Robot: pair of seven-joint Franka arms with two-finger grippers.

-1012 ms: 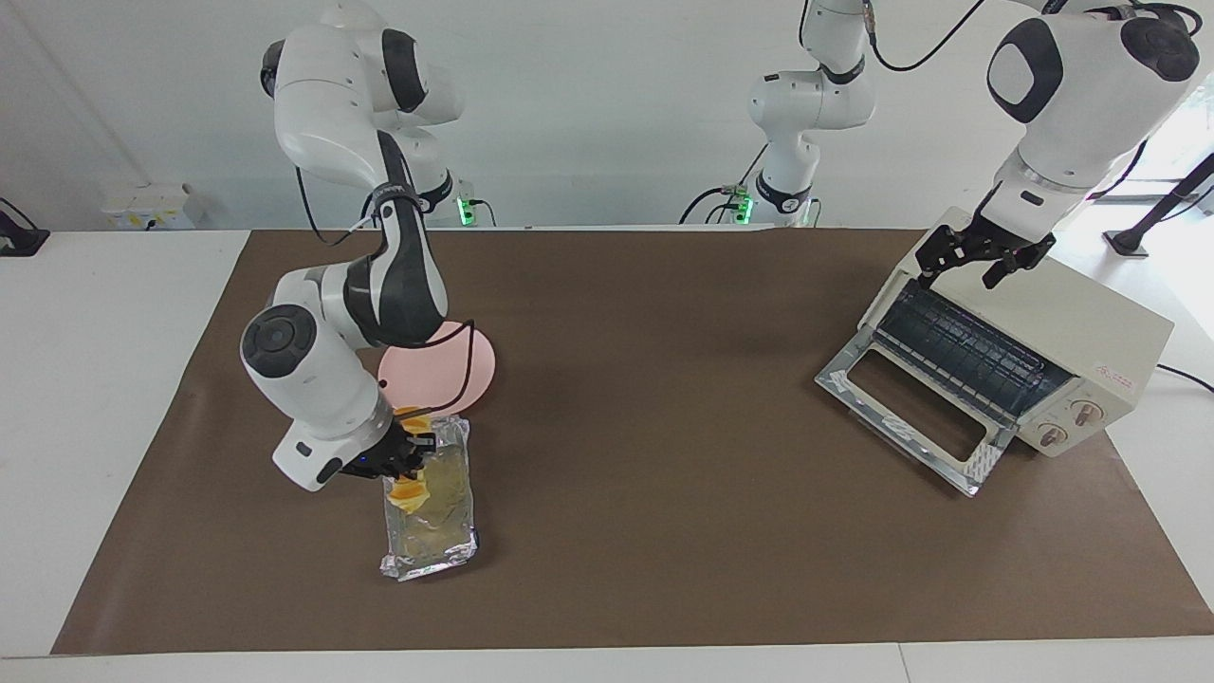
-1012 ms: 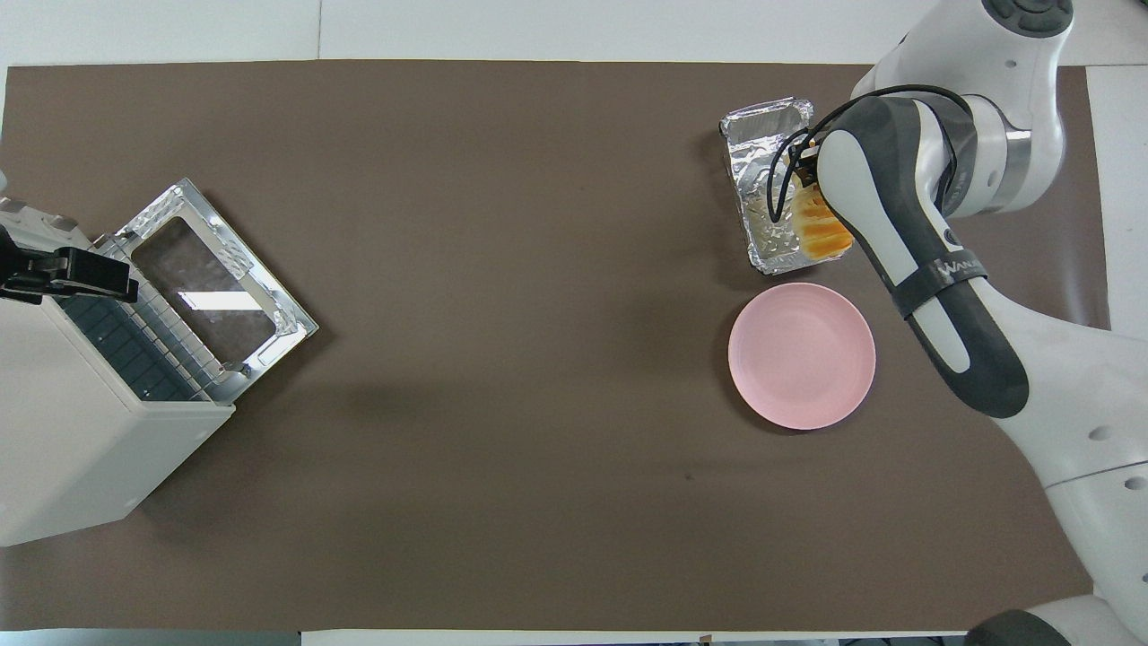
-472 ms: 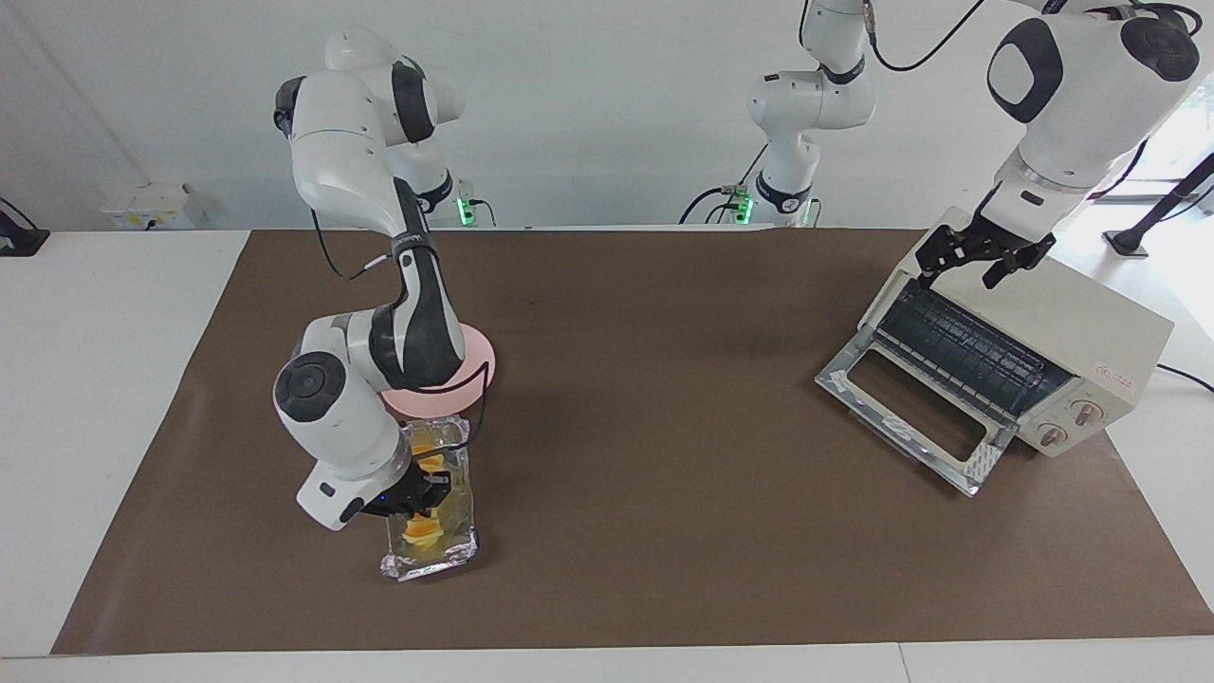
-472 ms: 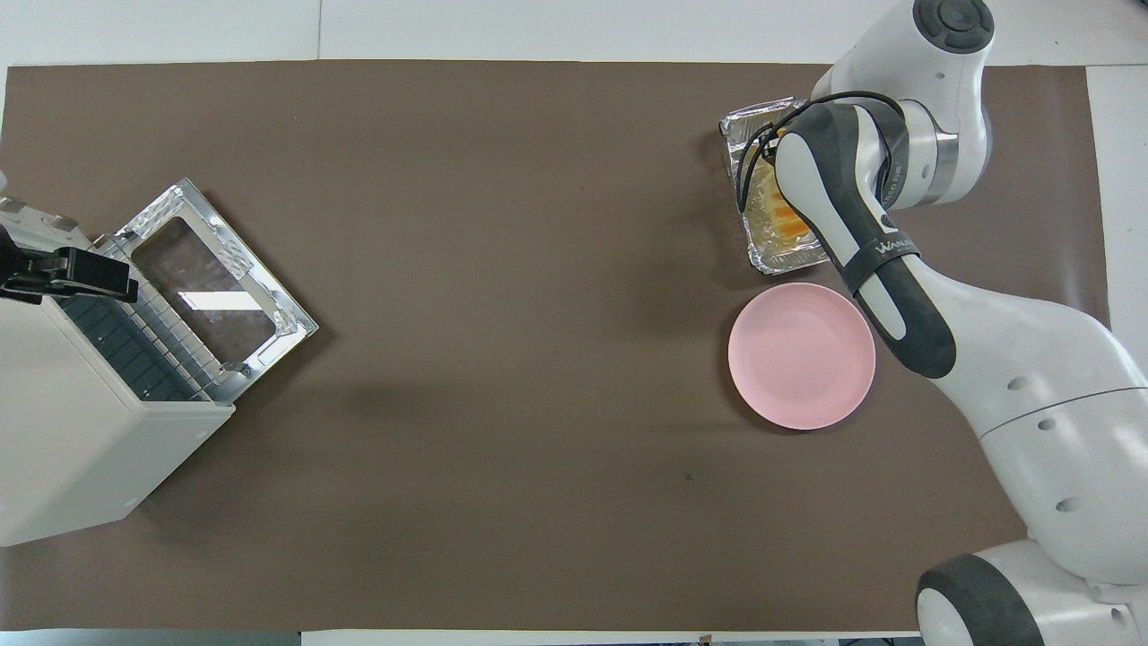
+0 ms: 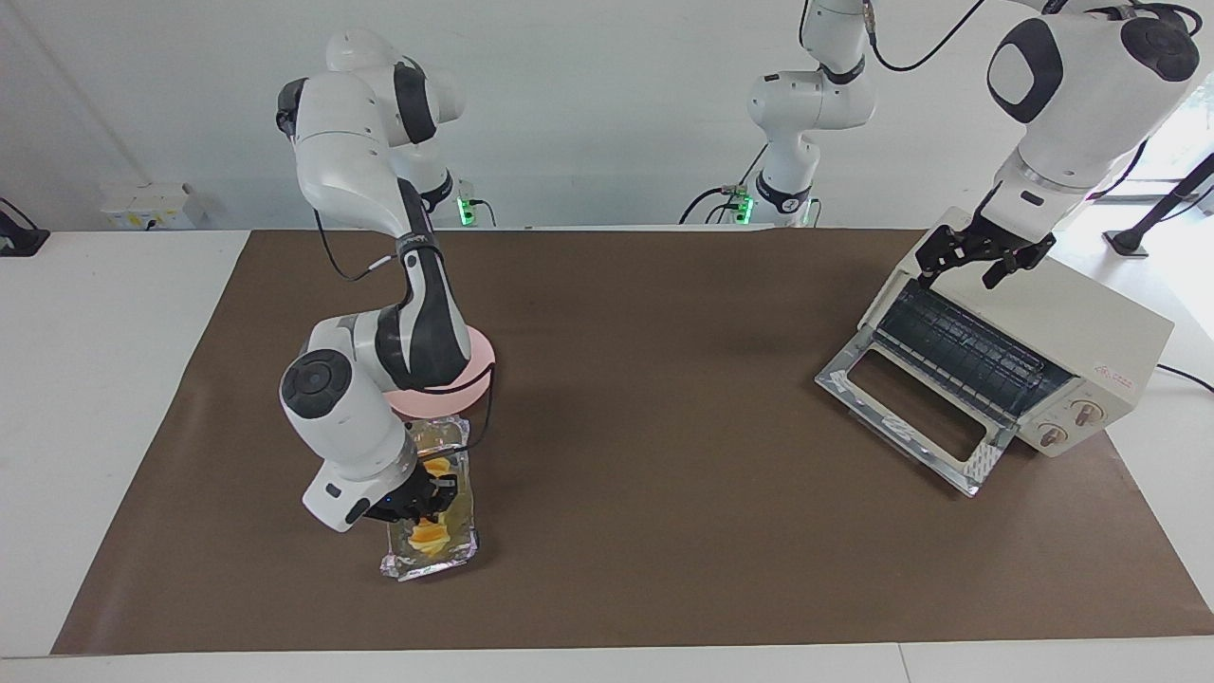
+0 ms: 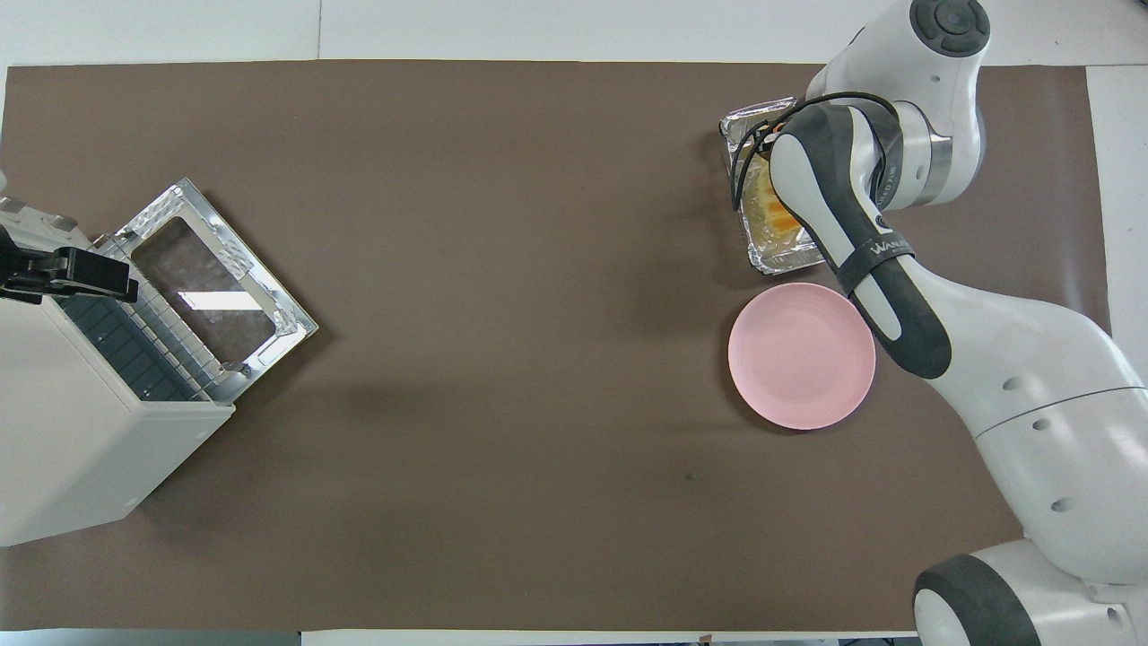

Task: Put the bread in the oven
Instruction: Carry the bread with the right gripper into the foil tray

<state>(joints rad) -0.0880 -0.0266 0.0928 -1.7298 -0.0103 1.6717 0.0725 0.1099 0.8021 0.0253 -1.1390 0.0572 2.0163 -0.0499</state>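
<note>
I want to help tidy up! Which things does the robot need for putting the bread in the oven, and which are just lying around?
Needed:
bread, in the foil tray under the right claw
toaster oven, door down

Just lying there:
pink plate

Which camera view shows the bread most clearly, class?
The facing view: the bread lies in the foil tray under the right gripper, orange slices plain. The overhead view shows only a sliver, the right arm covering the rest.

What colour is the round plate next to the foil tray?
Pink; the plate shows best in the overhead view.
</note>
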